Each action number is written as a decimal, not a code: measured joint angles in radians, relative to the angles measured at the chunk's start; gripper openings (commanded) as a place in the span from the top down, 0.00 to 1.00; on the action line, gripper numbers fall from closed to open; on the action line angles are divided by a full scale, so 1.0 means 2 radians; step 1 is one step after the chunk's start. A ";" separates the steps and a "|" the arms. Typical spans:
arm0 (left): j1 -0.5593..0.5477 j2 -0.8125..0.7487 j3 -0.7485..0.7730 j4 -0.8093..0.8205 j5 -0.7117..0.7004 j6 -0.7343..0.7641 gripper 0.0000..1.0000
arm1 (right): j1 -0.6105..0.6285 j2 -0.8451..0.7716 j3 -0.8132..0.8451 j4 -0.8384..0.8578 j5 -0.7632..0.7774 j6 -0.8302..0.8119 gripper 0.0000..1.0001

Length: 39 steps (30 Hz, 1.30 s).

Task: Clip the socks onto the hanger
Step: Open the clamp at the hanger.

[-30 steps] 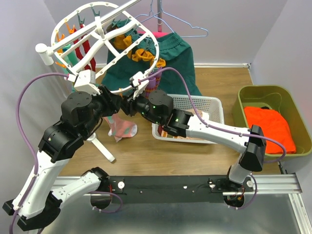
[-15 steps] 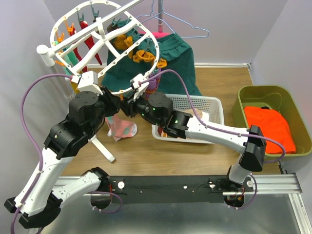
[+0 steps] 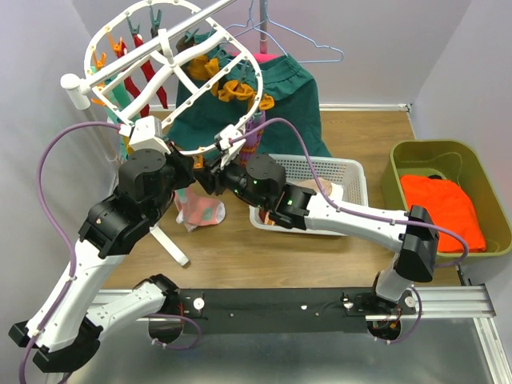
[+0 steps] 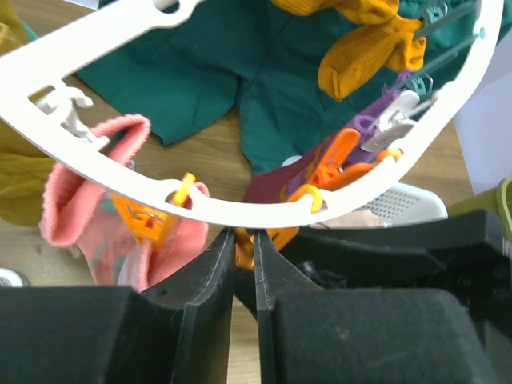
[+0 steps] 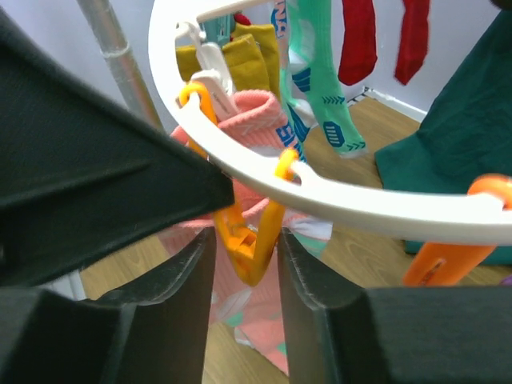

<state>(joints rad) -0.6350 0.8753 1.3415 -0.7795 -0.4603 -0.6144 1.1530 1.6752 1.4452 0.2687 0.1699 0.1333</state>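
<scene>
The white oval hanger hangs at upper left with mustard, red and teal socks clipped on. A pink sock with teal marks hangs from an orange clip at its near rim. My left gripper is at that rim, its fingers almost together on an orange clip. My right gripper faces it from the right. In the right wrist view its open fingers straddle the same orange clip below the rim, with the pink sock behind. The left gripper's black body covers the clip's upper left.
A white mesh basket with socks stands under the right arm. A green bin holds an orange cloth at right. A dark green garment and wire hangers hang behind. The stand's white foot lies on the floor.
The left arm has shifted slightly right and the hanger has swung a little. Both grippers stay at the near rim by the orange clip.
</scene>
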 measured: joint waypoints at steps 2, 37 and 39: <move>0.000 0.000 -0.002 0.005 -0.004 0.001 0.85 | 0.000 -0.002 -0.006 0.000 -0.003 -0.002 0.48; 0.000 -0.012 -0.006 0.023 -0.022 0.004 0.87 | -0.110 -0.019 -0.068 0.119 -0.357 0.061 0.38; 0.000 -0.014 -0.006 0.024 -0.022 0.004 0.87 | -0.112 -0.013 -0.066 0.119 -0.359 0.063 0.38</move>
<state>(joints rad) -0.6350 0.8467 1.3285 -0.7315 -0.5037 -0.6056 0.9291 1.6501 1.3132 0.5060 -0.5476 0.2584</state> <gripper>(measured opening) 0.137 0.616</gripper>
